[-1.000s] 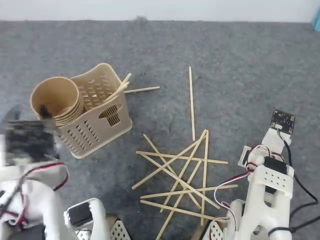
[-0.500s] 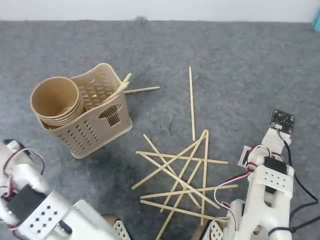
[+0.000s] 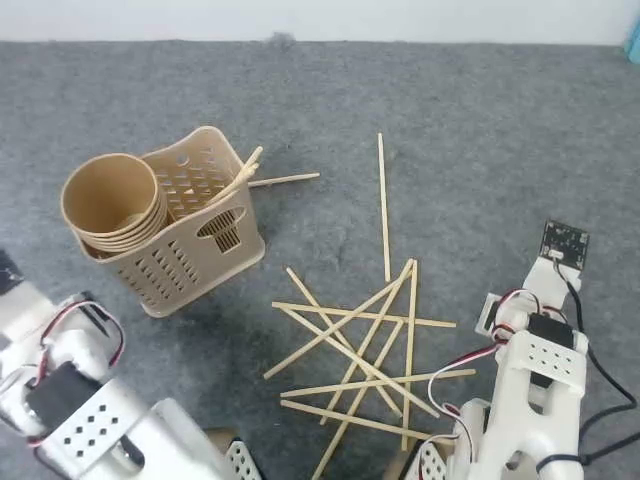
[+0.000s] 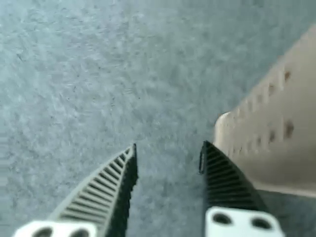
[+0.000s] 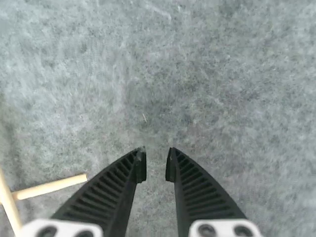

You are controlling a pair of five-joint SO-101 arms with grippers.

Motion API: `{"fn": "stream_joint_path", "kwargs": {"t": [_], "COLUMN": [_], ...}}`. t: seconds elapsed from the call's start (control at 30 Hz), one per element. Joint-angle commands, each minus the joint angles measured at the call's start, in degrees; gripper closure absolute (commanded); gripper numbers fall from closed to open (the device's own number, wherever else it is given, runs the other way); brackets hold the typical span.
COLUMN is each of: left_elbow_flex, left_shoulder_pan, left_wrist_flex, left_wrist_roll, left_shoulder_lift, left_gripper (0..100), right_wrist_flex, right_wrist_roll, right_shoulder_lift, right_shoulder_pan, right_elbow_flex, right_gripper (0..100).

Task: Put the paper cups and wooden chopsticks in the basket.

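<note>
Wooden chopsticks (image 3: pixel 360 350) lay scattered near the basket (image 3: pixel 190 262), paper cups (image 3: pixel 112 200) already stacked inside. Your left gripper (image 4: pixel 168 158) gaped empty by the basket wall; your right gripper (image 5: pixel 155 163) was barely parted, empty. Pinch a single outlier mid-length.

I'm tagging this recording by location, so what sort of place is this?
Likely a robot practice tabletop rather than a kitchen: a grey carpet-like mat, white robot arms, and a basket beside scattered wooden chopsticks.

Corner of the basket (image 4: pixel 266 133), the rest beyond the left wrist view's edge
</note>
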Motion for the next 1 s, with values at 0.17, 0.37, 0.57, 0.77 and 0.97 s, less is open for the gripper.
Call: {"fn": "stream_joint_path", "kwargs": {"t": [0.17, 0.37, 0.57, 0.77, 0.97], "left_elbow_flex": [4.44, 15.60, 17.19, 16.84, 14.90], "left_shoulder_pan": [-6.86, -12.75, -12.92, -12.48, -15.47], "left_wrist_flex": [-5.10, -21.89, -23.56, -23.12, -24.18], "left_wrist_roll": [-1.14, -1.14, -1.05, 2.20, 4.04], "left_shoulder_lift": [0.18, 0.18, 0.18, 0.18, 0.26], "left_gripper": [80, 80, 80, 80, 80], "right_wrist_flex": [0.92, 10.24, 15.34, 7.60, -11.91], "right_wrist_roll": [3.52, 20.92, 22.42, 18.29, 17.58], "right_shoulder_lift": [-1.10, -1.19, -0.48, -0.31, 11.12], "right_shoulder_pan": [-1.27, -8.13, -18.24, -36.70, -44.62], "right_elbow_flex": [-0.70, -9.76, -25.49, -28.13, -27.87], "right_gripper": [91.9, 91.9, 91.8, 91.8, 91.8]}}
